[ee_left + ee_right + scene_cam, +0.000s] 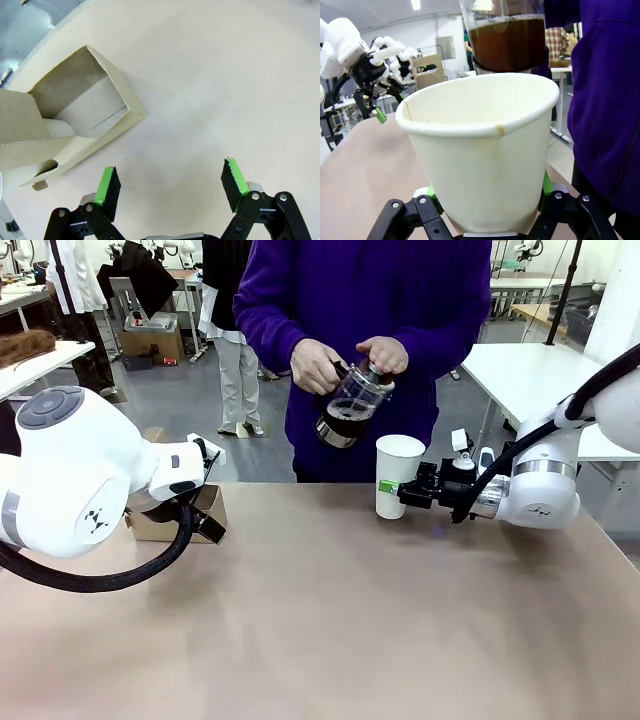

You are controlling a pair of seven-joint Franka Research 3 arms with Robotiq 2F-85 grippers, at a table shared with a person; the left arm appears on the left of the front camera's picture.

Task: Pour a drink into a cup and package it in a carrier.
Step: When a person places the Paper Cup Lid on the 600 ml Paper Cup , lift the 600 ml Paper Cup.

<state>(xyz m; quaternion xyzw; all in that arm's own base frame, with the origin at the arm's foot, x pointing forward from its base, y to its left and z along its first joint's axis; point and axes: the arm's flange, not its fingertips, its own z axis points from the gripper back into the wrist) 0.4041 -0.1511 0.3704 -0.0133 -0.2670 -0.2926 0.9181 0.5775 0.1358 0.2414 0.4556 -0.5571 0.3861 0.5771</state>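
Brown tabletop (320, 640) runs across to the person at the far side. Your whole next move hangs on what stands near its far edge, right of the middle: the cup (398, 472). It is upright, mouth open to the ceiling, long axis vertical, foot on the table. The right gripper (395, 488) comes in from the side and is clamped on its lower wall, one green pad on each flank. You cannot see the cup's bottom from the right wrist view, so it may or may not hold liquid.

Go up and to the robot's left from the rim and you meet the pitcher (350, 405). It is tilted and held in both of the person's hands (318, 365), with the drink (507, 42) dark inside it. From the front it hangs above the rim and a little to one side, not plainly over the mouth. The pour looks to be the person's job, so you should hold the cup steady and vertical.

Farther left, well apart from the cup, sits the carrier (75, 115). The left gripper (171, 182) hovers over bare table just beside it, jaws spread wide and empty. That arm is the nearer one for the carrier.
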